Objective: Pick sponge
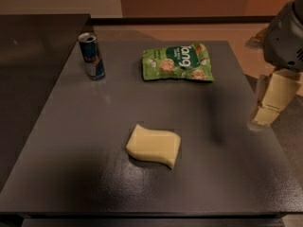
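Note:
The sponge (154,145) is a pale yellow foam block with wavy edges, lying flat on the dark grey table (71,141), a little in front of its centre. My gripper (263,116) hangs at the right edge of the table, pointing down, well to the right of the sponge and higher than it. It holds nothing that I can see. The grey wrist housing (286,37) sits above it at the frame's right edge.
A green snack bag (178,62) lies flat at the back of the table. A blue and silver drink can (91,56) stands upright at the back left. A second dark surface (33,46) adjoins on the left. Floor shows beyond the right edge.

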Motion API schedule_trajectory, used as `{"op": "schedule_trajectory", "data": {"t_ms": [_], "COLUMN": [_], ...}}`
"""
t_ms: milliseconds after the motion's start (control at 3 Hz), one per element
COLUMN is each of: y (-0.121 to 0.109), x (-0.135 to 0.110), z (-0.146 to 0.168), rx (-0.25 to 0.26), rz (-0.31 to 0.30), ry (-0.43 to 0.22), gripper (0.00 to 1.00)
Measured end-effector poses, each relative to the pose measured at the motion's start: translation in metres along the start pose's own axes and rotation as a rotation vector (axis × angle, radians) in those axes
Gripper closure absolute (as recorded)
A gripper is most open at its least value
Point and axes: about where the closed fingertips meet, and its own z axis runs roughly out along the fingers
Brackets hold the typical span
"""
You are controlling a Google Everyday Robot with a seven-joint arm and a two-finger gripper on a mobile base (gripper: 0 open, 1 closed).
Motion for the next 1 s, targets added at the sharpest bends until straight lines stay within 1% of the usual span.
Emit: {"op": "schedule_trajectory", "data": {"t_ms": [333,667,1000], "y": [0.016,0.041,0.067], "x": [-0.025,-0.056,-0.081], "z": [0.024,0.047,0.066], "rx": [-0.044,-0.106,-0.142], "rz": [-0.026,-0.058,-0.082], "ry": [-0.07,-0.146,-0.213], "gripper": [0.0,0.0,0.0]}}
